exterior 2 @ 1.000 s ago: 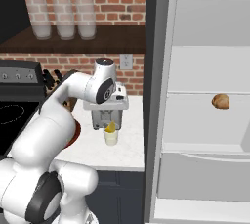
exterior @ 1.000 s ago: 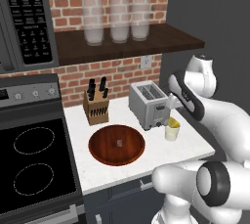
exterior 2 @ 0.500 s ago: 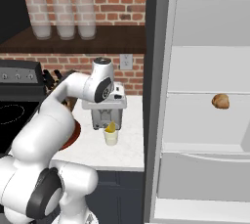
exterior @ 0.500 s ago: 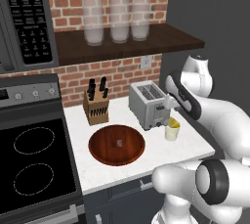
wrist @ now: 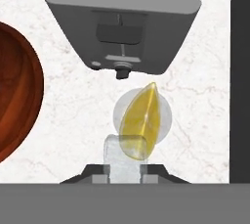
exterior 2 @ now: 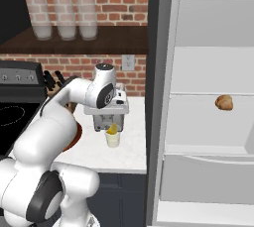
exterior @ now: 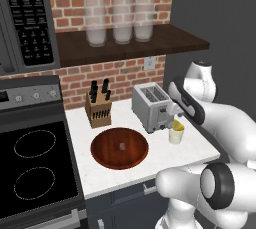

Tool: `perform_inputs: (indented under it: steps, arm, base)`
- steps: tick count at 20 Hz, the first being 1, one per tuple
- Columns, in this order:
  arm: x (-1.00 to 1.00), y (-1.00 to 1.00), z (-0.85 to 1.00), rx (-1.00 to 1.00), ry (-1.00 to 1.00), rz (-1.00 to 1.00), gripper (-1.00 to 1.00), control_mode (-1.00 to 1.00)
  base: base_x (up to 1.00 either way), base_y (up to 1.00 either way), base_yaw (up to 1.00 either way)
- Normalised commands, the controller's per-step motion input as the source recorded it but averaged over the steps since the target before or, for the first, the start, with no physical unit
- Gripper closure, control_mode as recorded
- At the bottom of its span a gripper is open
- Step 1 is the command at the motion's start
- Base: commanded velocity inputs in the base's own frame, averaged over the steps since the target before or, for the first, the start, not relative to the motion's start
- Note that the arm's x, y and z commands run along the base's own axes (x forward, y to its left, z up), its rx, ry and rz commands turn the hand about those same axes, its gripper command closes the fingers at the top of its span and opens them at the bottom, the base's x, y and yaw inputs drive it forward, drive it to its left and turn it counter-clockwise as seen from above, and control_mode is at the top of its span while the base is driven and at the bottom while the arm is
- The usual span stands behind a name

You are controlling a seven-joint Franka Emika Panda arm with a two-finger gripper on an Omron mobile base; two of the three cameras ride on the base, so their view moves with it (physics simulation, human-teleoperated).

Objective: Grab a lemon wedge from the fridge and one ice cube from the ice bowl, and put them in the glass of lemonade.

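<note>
The glass of lemonade (wrist: 141, 115) stands on the counter in front of the toaster, seen from above in the hand view. A yellow lemon wedge (wrist: 141, 113) rests in it, tip up. My gripper (wrist: 124, 170) hangs just above the glass's near rim, shut on a pale translucent ice cube (wrist: 117, 162). From the left base the glass (exterior: 175, 135) shows the lemon wedge (exterior: 179, 125) poking out. The ice bowl (exterior: 119, 147) lies left of the glass with a small pale cube (exterior: 121, 146) at its middle. The fridge (exterior 2: 208, 72) stands open at the right.
A silver toaster (exterior: 152, 106) stands right behind the glass, a knife block (exterior: 98, 109) behind the bowl. A brown roundish lump (exterior 2: 224, 102) sits on a fridge shelf. Black stove (exterior: 30, 168) at left; frosted jars (exterior: 115, 19) on the shelf above.
The arm's upper joints have shifted only slightly. The hand stays over the glass by the toaster.
</note>
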Motion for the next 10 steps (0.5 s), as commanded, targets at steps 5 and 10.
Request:
perform_inputs:
  steps: [5,10]
  arm:
    - [0.00,0.00,-0.13,0.00,0.00,0.00,1.00,-1.00]
    - [0.00,0.00,-0.05,0.00,0.00,0.00,1.00,-1.00]
  base:
    - [0.00,0.00,0.00]
    - [0.00,0.00,0.00]
